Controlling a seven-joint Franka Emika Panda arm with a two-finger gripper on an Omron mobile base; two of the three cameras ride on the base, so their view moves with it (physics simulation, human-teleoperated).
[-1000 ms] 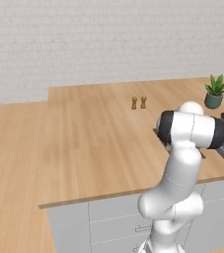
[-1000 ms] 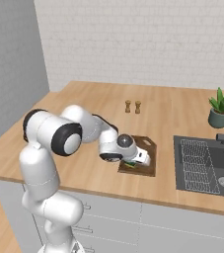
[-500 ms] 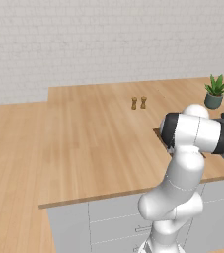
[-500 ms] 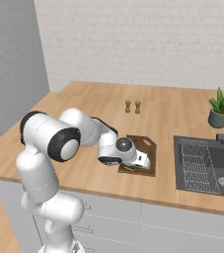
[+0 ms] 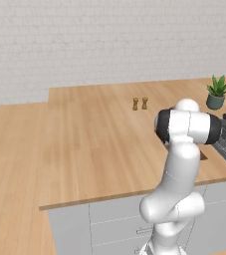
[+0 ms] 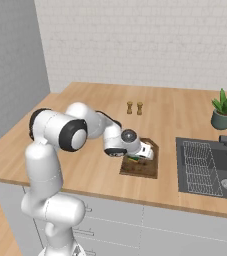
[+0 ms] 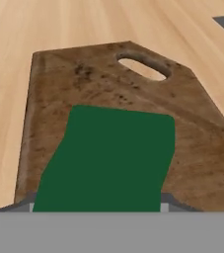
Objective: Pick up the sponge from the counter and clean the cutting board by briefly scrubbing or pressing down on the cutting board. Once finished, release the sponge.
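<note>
Sponge clamped in hand, pressed low over cutting board.
Left base view: arm at right over counter (image 5: 94,144). Right base view: hand (image 6: 141,153) at centre, sponge (image 6: 134,158) beneath, on cutting board (image 6: 145,167). Hand view: sponge (image 7: 108,158) fills lower centre, long axis toward board's handle hole, upper right.

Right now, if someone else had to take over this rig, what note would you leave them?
Gripper: shut on the sponge, low over the cutting board.
Sponge: green side fills the hand view, lying over the board; whether it presses on the wood I cannot tell.
Cutting board: on the counter left of the sink, handle hole pointing away from the hand.
Done: sponge picked up and brought to the board.
Left: finish the brief scrub or press, then open the gripper and release the sponge.
</note>
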